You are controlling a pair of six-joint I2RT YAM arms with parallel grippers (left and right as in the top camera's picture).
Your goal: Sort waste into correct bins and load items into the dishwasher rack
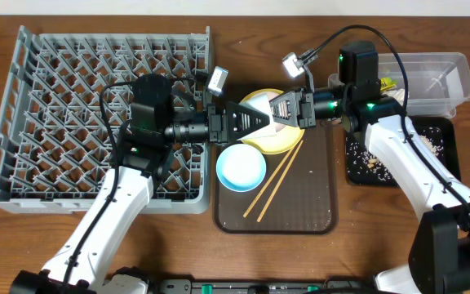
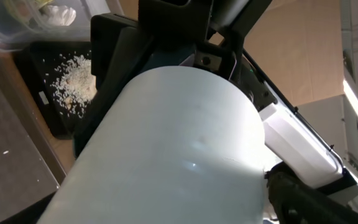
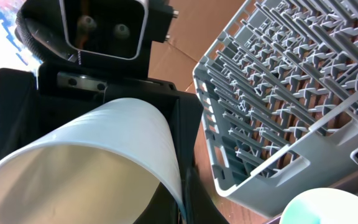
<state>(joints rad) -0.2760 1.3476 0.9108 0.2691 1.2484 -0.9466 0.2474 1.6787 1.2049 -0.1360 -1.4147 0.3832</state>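
The dishwasher rack (image 1: 6, 114) fills the left side of the table, its lattice of upright pegs facing up.

Just right of the rack, the left gripper (image 1: 255, 121) reaches rightward over the far end of the brown serving tray (image 1: 308, 204). The small white cup (image 2: 179, 149) hangs in the air there, between the two grippers. It lies on its side with its long axis running left to right, and in the right wrist view its open mouth faces the right gripper. The left fingers stand wide open.

On the tray the light blue bowl (image 1: 241, 167) sits mouth up at the left. The round yellow plate (image 1: 280, 145) lies flat beyond it, under the grippers. The wooden chopsticks (image 1: 274, 178) lie side by side, slanting from near left to far right.

The right gripper (image 1: 280, 110) points leftward and meets the cup, and its fingers are shut on the rim.

Farther right, the black tray (image 1: 445, 131) holds scattered rice scraps (image 1: 370, 163). Beyond it, the clear tub (image 1: 455, 77) holds the yellow-green wrapper (image 1: 387, 84), whose print is too small to read, and a crumpled white piece (image 2: 59, 15).
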